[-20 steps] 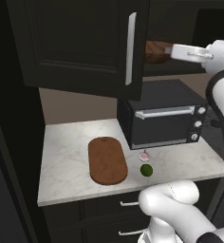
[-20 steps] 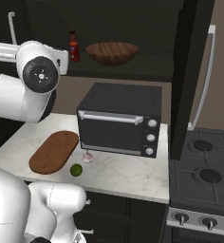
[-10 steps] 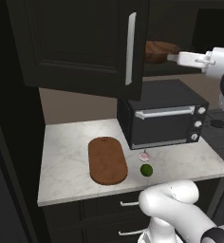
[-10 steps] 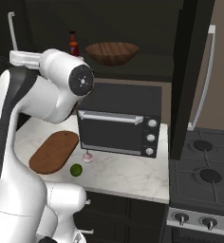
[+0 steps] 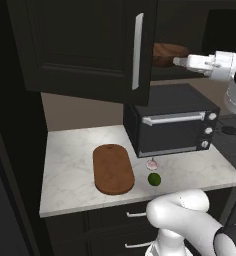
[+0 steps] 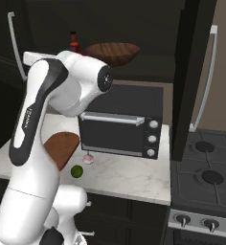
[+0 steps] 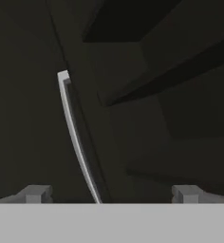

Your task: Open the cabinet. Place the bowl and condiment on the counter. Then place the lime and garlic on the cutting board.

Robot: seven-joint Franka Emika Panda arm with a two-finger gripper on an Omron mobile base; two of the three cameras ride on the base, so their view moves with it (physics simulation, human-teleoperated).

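Note:
Both doors of the dark cabinet (image 5: 85, 45) stand open. On its shelf sit the brown wooden bowl (image 6: 112, 51) and, to its left, the red condiment bottle (image 6: 74, 42). My gripper (image 5: 177, 61) hovers at shelf height in front of the bowl (image 5: 167, 51), pointing left, open and holding nothing. In the hand view a silver bar handle (image 7: 73, 137) runs between the spread fingertips (image 7: 35, 193), some way off. Down on the marbled counter (image 5: 70, 170) lie the cutting board (image 5: 112, 169), the garlic (image 5: 152, 164) and the lime (image 5: 154, 179), both off the board's right edge.
A black toaster oven (image 5: 172, 122) stands on the counter under the cabinet, right of the board. The right cabinet door (image 6: 191, 72) juts out beside a gas stove (image 6: 206, 177). Bare counter lies left of the board.
The arm's elbow has swung to the right while the hand has stayed near the bowl at shelf height. The jaws have stayed open. Nothing on the shelf or counter has moved.

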